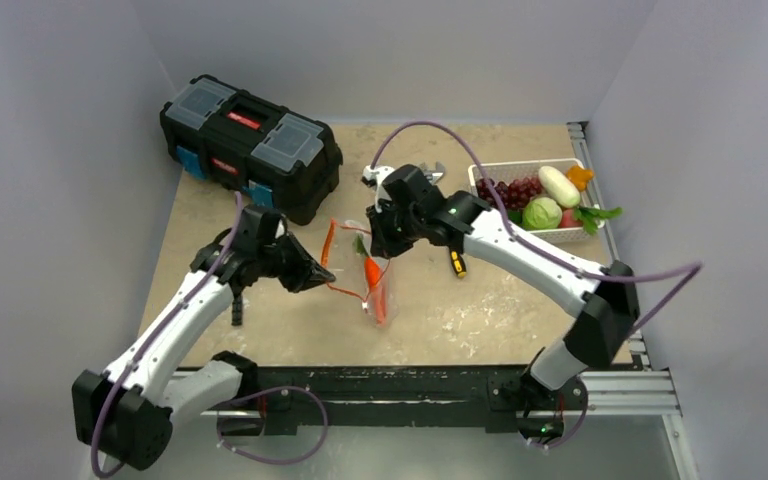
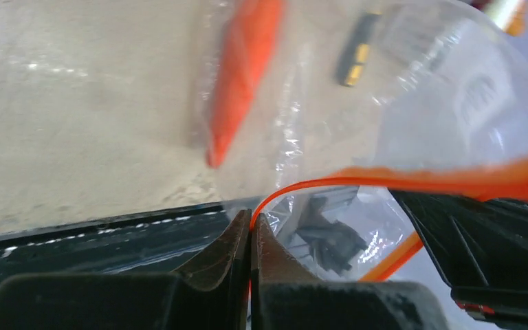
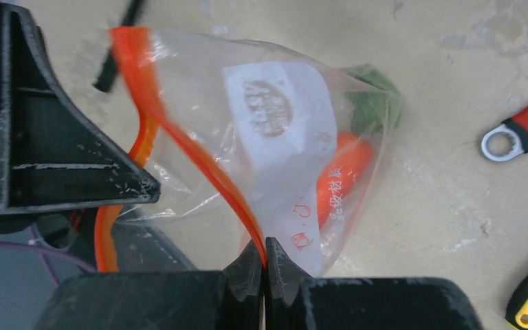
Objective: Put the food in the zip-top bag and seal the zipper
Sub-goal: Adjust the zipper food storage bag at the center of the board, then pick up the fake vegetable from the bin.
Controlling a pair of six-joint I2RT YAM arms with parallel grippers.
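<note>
Both your grippers are clenched on the zipper (image 3: 199,161). The left gripper (image 2: 251,216) and the right gripper (image 3: 265,244) pinch what look like opposite lips of the orange strip, though the crinkled plastic makes that hard to read, so the zip-top bag (image 1: 375,290) hangs between them at mid-table with its mouth pulled apart. The bag's long axis runs far-to-near, and the carrot (image 3: 340,172) inside lies along it, leafy end far, tip toward the near edge. The remaining food (image 1: 542,213) sits in the white basket (image 1: 560,237) at far right, well apart from the bag and nearer your right arm.
</note>
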